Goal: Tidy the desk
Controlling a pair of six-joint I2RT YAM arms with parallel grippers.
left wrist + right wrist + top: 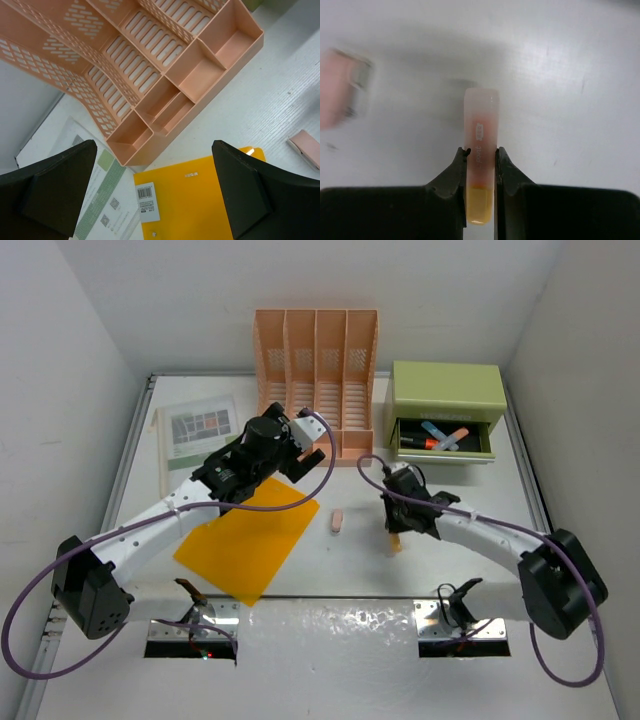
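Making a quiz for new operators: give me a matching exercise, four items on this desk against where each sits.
Items: 1 orange folder; 2 small pink block; 3 peach file rack; 4 pale marker.
Places: A between the right gripper's jaws; B beside the green drawer box; C below the left gripper; D loose on the desk between the arms.
Pairs: 1-C, 2-D, 3-B, 4-A.

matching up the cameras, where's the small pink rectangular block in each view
top external: pink block on the white desk, between the orange plastic folder and right gripper.
left wrist: at the right edge, right of the folder.
right wrist: probably the blurred pink shape far left of the gripped pink tube-shaped marker.
shared landmark: the white desk.
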